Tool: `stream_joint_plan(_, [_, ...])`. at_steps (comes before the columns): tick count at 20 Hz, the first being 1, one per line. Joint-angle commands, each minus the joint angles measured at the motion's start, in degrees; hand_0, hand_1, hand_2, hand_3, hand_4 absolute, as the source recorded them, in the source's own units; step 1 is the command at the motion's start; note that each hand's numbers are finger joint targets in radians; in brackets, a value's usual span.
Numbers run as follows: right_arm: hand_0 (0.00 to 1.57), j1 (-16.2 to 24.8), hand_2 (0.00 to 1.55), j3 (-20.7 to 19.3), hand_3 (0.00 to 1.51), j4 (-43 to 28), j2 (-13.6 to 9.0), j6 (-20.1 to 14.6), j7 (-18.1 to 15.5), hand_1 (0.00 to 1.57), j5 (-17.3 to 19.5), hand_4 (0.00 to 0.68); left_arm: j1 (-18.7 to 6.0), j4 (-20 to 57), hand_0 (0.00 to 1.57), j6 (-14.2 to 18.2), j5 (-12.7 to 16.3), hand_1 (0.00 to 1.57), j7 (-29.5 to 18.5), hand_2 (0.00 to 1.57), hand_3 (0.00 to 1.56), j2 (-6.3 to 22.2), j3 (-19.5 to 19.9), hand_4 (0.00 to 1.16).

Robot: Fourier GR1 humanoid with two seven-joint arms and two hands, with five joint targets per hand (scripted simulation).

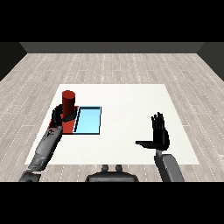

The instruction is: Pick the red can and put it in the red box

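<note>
A red can (68, 103) stands upright over the red tray (69, 127) at the left of the table. My left hand (58, 115) is curled round the can's lower part from the near left side. Much of the red tray is hidden behind the can and the hand. My right hand (160, 134) hovers over the table's right side, fingers straight up and thumb stretched out to the left, holding nothing.
A light blue tray (89, 120) lies just right of the red tray, touching it. The white table (127, 109) stretches between the trays and my right hand. Wooden floor surrounds the table.
</note>
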Motion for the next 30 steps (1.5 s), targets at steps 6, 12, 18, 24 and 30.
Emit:
stream_joint_plan(6, [0.00,-4.03,0.00,-2.97,0.00,7.78,1.39,0.32,-1.68,0.00,-0.58,0.000,-8.53,30.36,1.57,-4.37,-5.35,1.57,5.63,1.52,1.43,4.80,1.06,1.02])
stream_joint_plan(12, [0.00,-6.23,0.00,-3.38,0.00,11.94,1.33,0.81,-3.76,0.00,1.11,0.000,-11.22,46.47,0.63,-6.19,-8.74,0.63,5.78,0.60,0.00,4.43,0.43,0.77])
stream_joint_plan(18, [0.00,-10.81,0.00,-3.34,0.00,16.43,3.00,0.08,-5.34,0.00,2.57,0.000,-14.78,54.93,0.88,-7.82,-10.80,0.88,3.64,0.93,0.78,0.34,-0.11,0.52])
stream_joint_plan(24, [0.00,-10.86,0.00,-6.50,0.00,18.55,1.63,5.59,-7.03,0.00,-1.73,0.000,-18.62,60.81,0.00,-12.08,-13.69,0.00,6.95,0.00,0.00,2.67,-1.80,0.00])
stream_joint_plan(30, [0.00,-8.83,0.00,-4.29,0.00,16.55,2.69,4.97,-6.46,0.00,-0.80,0.000,-18.05,48.46,0.00,-16.06,3.16,0.00,-11.38,0.00,0.00,1.35,14.57,0.00])
